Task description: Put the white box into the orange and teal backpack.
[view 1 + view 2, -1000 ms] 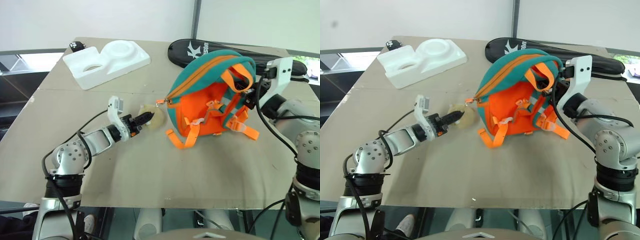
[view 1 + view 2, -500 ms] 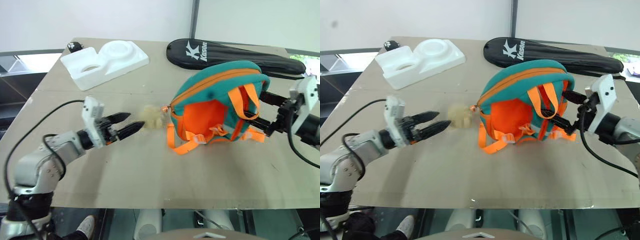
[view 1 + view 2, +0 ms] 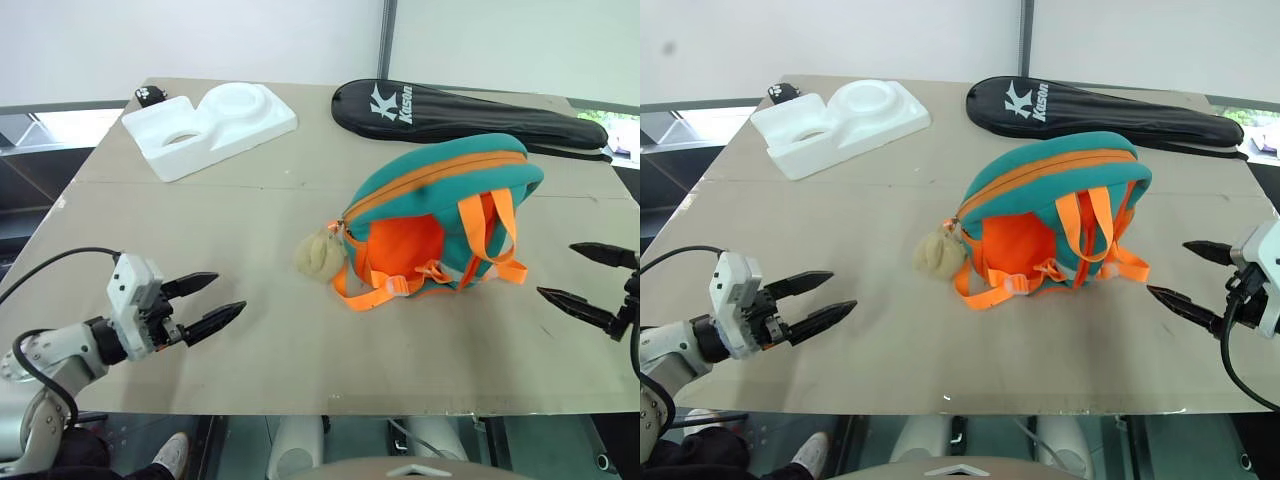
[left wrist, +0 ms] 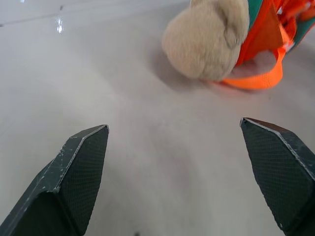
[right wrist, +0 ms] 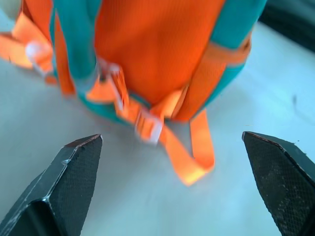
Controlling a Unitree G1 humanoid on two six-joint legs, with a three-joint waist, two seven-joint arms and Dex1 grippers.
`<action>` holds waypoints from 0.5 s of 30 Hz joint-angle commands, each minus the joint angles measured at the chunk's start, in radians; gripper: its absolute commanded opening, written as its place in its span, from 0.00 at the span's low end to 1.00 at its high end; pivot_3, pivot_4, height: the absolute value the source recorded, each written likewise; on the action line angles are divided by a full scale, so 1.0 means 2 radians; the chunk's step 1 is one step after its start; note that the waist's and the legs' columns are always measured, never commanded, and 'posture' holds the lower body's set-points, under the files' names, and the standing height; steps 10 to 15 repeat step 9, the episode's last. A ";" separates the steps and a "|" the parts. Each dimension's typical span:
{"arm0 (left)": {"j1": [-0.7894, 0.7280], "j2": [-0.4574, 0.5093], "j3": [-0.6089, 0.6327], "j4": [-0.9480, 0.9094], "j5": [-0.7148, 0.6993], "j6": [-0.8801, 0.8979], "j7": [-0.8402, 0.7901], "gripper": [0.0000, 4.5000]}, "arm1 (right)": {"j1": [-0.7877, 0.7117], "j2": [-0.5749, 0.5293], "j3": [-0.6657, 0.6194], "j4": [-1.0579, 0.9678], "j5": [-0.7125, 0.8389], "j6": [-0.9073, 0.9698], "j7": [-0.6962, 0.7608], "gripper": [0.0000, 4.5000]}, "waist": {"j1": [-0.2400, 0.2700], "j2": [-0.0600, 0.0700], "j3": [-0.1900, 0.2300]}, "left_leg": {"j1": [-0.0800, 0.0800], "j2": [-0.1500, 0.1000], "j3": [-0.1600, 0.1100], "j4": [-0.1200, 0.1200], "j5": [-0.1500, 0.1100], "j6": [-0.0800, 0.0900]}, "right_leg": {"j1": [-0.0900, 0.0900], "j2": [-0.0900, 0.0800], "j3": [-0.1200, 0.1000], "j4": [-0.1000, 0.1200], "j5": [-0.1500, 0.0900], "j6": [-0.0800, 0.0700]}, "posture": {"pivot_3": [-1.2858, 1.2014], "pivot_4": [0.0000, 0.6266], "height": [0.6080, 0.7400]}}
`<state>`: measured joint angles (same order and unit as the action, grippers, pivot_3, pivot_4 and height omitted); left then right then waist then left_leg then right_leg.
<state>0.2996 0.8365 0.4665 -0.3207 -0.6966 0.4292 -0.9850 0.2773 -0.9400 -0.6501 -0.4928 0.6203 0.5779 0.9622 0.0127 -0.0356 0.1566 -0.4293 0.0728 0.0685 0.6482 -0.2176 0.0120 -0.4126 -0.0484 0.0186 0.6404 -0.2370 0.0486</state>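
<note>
Small orange and teal fabric backpack lies mid-table, zip looks closed. Left gripper and right gripper flank it, jaws wide, empty. White box unseen, probably inside; task likely done.

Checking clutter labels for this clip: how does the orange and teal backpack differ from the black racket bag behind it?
The orange and teal backpack is small, rounded and bulging; the black racket bag is long and lies flat. The backpack is brightly two-coloured with loose orange straps and a beige plush charm; the racket bag is plain black with white lettering. Both rest on the table, with neither gripper touching them.
</note>
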 commanded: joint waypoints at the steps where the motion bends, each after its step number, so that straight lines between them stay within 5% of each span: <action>1: 0.013 -0.004 0.029 -0.021 -0.003 -0.011 -0.011 0.97 | 0.018 0.002 -0.037 0.002 -0.008 -0.025 0.023 1.00 | 0.000 0.000 0.000 | 0.000 0.000 0.000 0.000 0.000 0.000 | 0.000 0.000 0.000 0.000 0.000 0.000 | 0.52 0.24 1.00; 15: 0.025 0.002 0.039 -0.026 -0.006 0.006 -0.016 0.97 | 0.054 0.020 -0.042 0.051 -0.041 -0.077 0.049 1.00 | 0.000 0.000 0.000 | 0.000 0.000 0.000 0.000 0.000 0.000 | 0.000 0.000 0.000 0.000 0.000 0.000 | 0.52 0.24 1.00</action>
